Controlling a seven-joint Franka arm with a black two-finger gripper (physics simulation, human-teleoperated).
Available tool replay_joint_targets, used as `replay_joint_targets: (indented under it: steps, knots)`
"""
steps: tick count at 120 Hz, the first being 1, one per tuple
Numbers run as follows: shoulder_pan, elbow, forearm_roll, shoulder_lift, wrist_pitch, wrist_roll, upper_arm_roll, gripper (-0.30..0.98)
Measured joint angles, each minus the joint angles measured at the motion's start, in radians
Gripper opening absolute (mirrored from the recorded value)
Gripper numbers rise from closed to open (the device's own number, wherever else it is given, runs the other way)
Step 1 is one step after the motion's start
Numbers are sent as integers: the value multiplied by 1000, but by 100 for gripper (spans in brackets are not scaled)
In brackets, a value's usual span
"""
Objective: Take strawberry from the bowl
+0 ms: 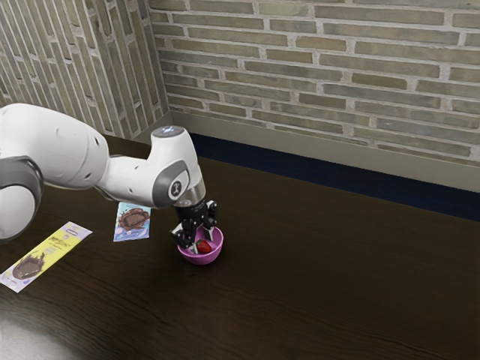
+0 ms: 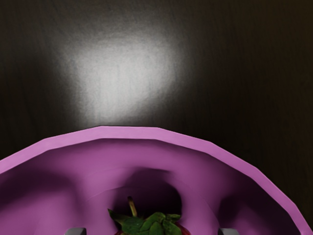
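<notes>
Where bowl (image 1: pixel 200 259) sits, dark table (image 1: pixel 322 285); brick walls (image 1: pixel 315 67) beyond.

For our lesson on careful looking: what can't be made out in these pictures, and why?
Round pink bowl: far rim partly hidden by the black two-finger gripper, exterior view.
Red, green-leaved strawberry: body mostly cut off by the wrist view's lower edge.
Flat yellow packet: fine print too small, exterior view.
White robot arm: base cut off, exterior view's left edge.

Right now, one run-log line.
gripper: open, at pink bowl | strawberry: in bowl, between fingers, ungripped | lift: not yet | next: probably close
</notes>
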Motion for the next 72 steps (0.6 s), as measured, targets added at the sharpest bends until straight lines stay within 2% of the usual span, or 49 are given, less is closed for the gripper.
replay_joint_targets:
  steps: [41, 68, 72]
  knots:
    - [-2, 3, -3, 17, 9, 9, -1, 33]
    - [-2, 3, -9, 22, 14, 18, -1, 40]
    - [-2, 3, -9, 21, 14, 19, -1, 35]
